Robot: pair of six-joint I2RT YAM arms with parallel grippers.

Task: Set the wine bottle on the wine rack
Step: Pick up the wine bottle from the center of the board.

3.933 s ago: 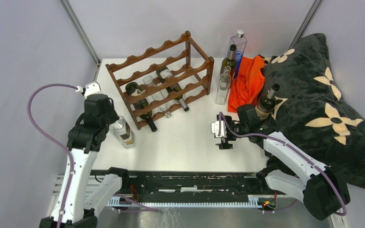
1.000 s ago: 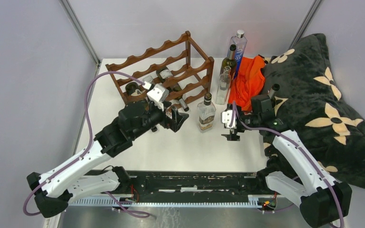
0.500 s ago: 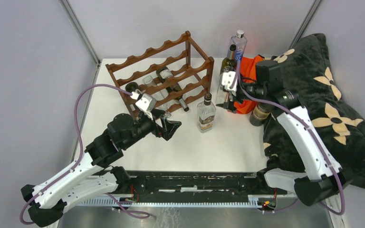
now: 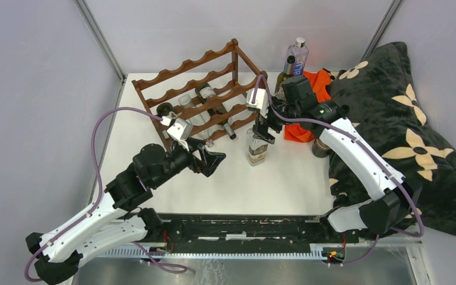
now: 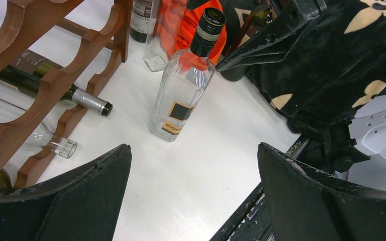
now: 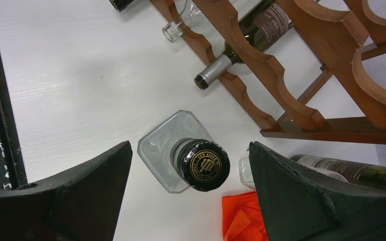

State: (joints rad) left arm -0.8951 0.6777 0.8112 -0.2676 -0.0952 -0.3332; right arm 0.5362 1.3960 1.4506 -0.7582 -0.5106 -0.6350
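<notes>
The wine bottle (image 4: 257, 148) (image 5: 181, 95) (image 6: 201, 164) — clear, square-sided, black-capped — is standing upright on the counter (image 4: 297, 178). It is at about 4 o'clock from the wine rack (image 4: 235, 59) (image 5: 55, 80) (image 6: 281, 90), just beside the rack's near corner and not on it. It is keeping the spot it had a second ago. Nearly four seconds ago it was standing near the counter's left edge, at 8 o'clock from the rack, under the left gripper (image 4: 215, 161) (image 5: 193, 148).

The right gripper (image 4: 265, 127) (image 6: 190, 150) is now hovering straight over the bottle's cap. Half a second ago it was hanging farther out at 2 o'clock, beside the orange cloth (image 4: 297, 132) (image 6: 241, 221). Its jaws are standing spread, one on each side of the cap, and in the wrist view they are touching nothing.

The left gripper is sitting at 9 o'clock from the bottle, clearly apart from it, with its jaws fully released and empty. Against a second ago it is lying a little closer to the arm bases, and it is hardly differing from half a second ago.

Other bottles are lying in the rack's lower tiers with their necks pointing toward 5 o'clock. A black flowered blanket (image 4: 392, 119) is lying at 3 o'clock from the bottle — unchanged.
</notes>
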